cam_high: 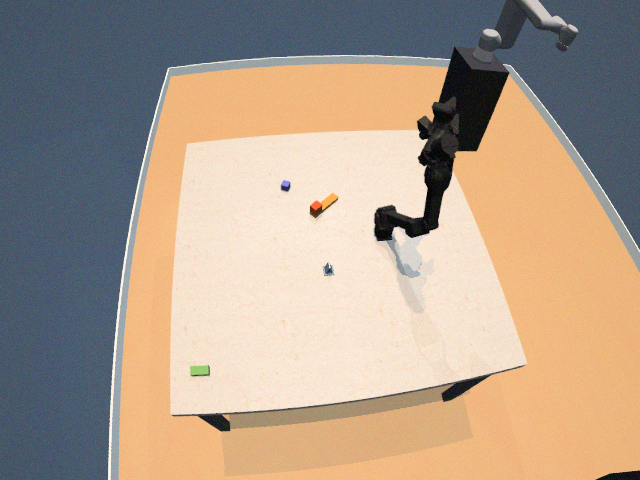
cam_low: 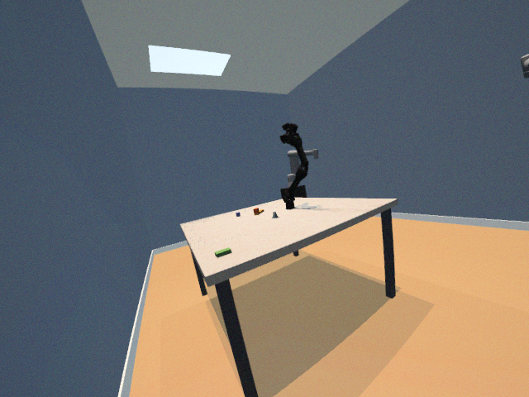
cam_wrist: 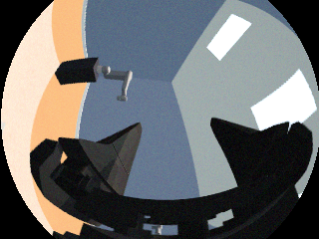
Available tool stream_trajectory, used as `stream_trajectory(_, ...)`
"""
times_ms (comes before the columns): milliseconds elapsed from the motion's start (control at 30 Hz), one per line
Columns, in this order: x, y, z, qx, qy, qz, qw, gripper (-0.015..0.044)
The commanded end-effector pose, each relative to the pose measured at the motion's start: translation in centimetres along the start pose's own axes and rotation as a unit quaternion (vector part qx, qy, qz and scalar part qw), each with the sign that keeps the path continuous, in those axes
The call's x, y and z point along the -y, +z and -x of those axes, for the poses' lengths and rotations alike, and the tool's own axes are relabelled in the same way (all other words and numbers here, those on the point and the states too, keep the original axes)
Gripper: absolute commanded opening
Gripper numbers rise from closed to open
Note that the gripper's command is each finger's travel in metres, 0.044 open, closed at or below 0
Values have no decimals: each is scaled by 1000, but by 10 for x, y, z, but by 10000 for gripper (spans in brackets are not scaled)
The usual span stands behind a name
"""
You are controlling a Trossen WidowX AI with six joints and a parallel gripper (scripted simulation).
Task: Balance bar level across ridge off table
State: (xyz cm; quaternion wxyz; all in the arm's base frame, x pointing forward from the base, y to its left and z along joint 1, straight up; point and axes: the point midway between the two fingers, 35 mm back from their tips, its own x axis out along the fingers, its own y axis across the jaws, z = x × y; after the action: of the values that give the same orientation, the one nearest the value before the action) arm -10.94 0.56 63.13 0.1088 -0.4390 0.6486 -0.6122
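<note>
An orange bar lies on the table with a red block at one end; whether the two are joined cannot be told. The small grey ridge stands on the table, nearer the front than the bar, with nothing across it. My gripper is open, with its fingers wide apart and nothing between them. It is raised high above the table, well away from the bar and ridge, and faces the room's walls. Neither bar nor ridge shows in the wrist view.
A small blue cube lies left of the bar. A green block lies near the table's front left corner. A grey arm on a black pedestal stands beyond the table.
</note>
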Motion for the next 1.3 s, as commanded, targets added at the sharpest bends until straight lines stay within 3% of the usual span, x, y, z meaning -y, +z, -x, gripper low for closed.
stream_trajectory(0, 0, 1, -1, 1, 0, -2, 1000, 374)
stream_trajectory(100, -2, 14, -7, 20, 4, -27, 999, 315)
stream_trajectory(667, -23, 116, -42, 147, 75, -202, 965, 315)
stream_trajectory(1267, -55, 227, -46, 242, 211, -364, 874, 315)
